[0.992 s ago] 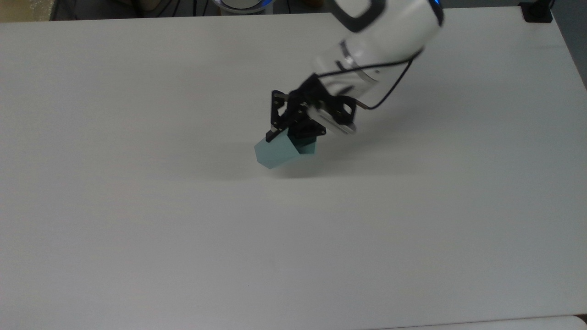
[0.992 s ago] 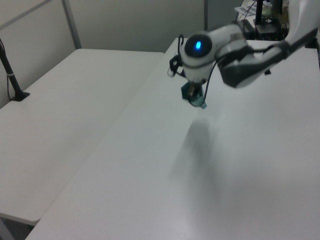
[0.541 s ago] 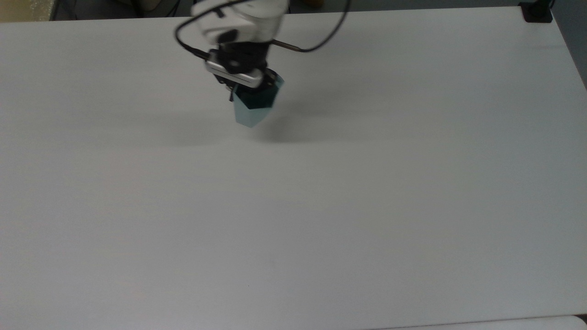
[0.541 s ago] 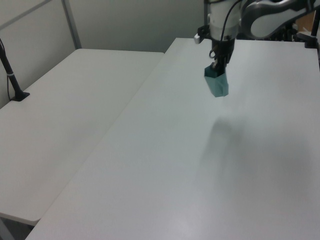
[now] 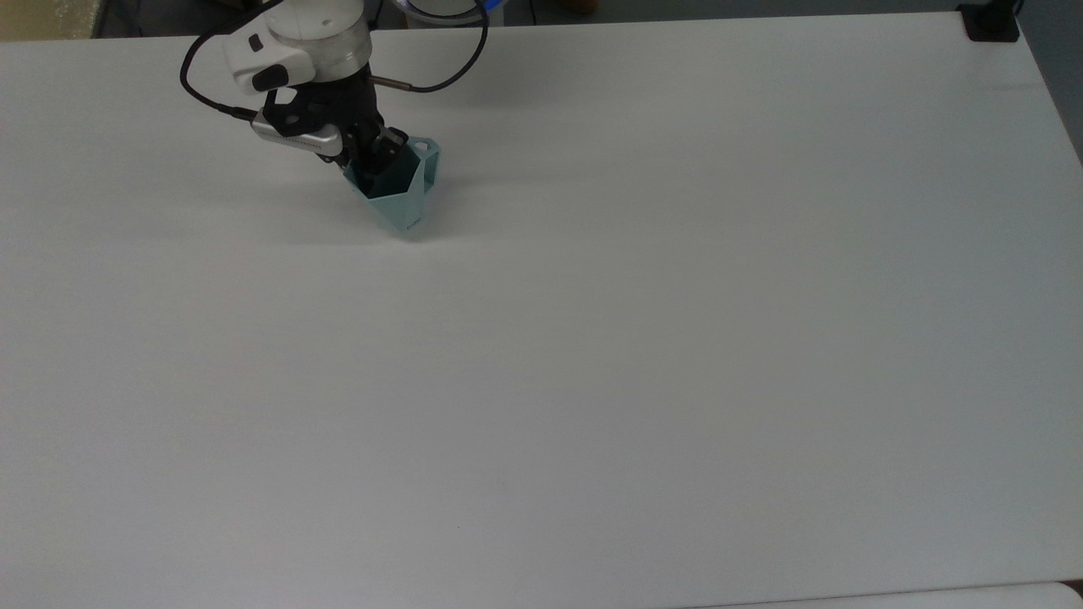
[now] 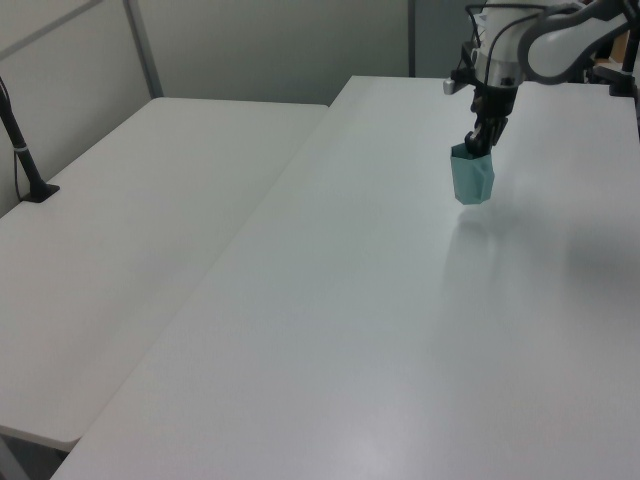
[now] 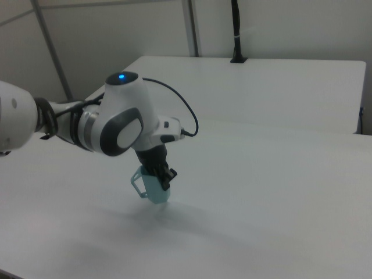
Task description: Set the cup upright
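Observation:
The pale teal faceted cup [image 5: 399, 201] stands mouth-up near the far left of the white table [image 5: 643, 338], narrow base pointing down and small handle [image 5: 431, 150] on the top view's right. My gripper [image 5: 373, 161] comes down from above and is shut on the cup's rim, one finger inside the mouth. In the left view the cup [image 6: 471, 178] hangs under the gripper [image 6: 479, 141], its base at or just above the tabletop; I cannot tell whether it touches. The right view has the cup [image 7: 153, 188] below the wrist, with its handle [image 7: 137, 181] toward the right view's left.
A second white table [image 6: 140, 210] adjoins on the left view's left, with a black post [image 6: 22, 150] at its edge. A black mount [image 5: 990, 20] sits at the top view's far right corner. The arm's black cable [image 5: 440, 80] loops over the far table edge.
The arm swung toward the top view's left and far edge, carrying the cup. The cup went from tilted on its side to mouth-up and came down close to the table.

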### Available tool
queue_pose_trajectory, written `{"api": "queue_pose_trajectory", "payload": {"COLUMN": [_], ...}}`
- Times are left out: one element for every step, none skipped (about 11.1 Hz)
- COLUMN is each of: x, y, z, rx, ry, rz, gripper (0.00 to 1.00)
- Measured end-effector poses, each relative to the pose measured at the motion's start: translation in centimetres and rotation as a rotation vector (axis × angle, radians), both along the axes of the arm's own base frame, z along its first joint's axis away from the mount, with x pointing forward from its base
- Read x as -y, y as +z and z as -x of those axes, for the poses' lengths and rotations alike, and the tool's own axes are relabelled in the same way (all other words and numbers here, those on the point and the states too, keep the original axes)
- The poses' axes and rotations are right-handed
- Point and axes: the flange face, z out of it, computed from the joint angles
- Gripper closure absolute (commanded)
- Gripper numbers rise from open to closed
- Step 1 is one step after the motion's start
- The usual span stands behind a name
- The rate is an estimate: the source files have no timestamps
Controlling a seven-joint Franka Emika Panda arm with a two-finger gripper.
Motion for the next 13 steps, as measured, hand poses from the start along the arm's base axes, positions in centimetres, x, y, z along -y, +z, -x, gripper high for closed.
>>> {"api": "queue_pose_trajectory", "payload": {"x": [0.2, 0.1, 0.0, 0.0, 0.0, 0.0, -0.1, -0.1, -0.1, -0.1, -0.1, -0.1, -0.2], "y": [-0.8, -1.2, -1.4, -1.6, -1.9, -2.4, -2.9, -3.0, -3.0, -2.8, -2.5, -2.1, -1.3], "z": [0.3, 0.5, 0.5, 0.5, 0.4, 0.4, 0.4, 0.2, 0.2, 0.1, -0.1, -0.3, -0.7], "rx": [0.010, 0.015, 0.017, 0.013, 0.007, -0.001, -0.010, -0.009, -0.006, -0.002, 0.004, 0.014, 0.026], "ry": [-0.002, -0.001, 0.000, 0.000, 0.000, 0.000, 0.001, 0.002, 0.001, 0.001, 0.001, 0.001, 0.001], "rz": [0.000, 0.000, 0.001, 0.003, 0.005, 0.009, 0.013, 0.015, 0.015, 0.015, 0.014, 0.014, 0.012], "gripper": [1.00, 1.00, 1.00, 1.00, 1.00, 1.00, 0.91, 0.58, 0.18, 0.03, 0.00, 0.00, 0.00]}}
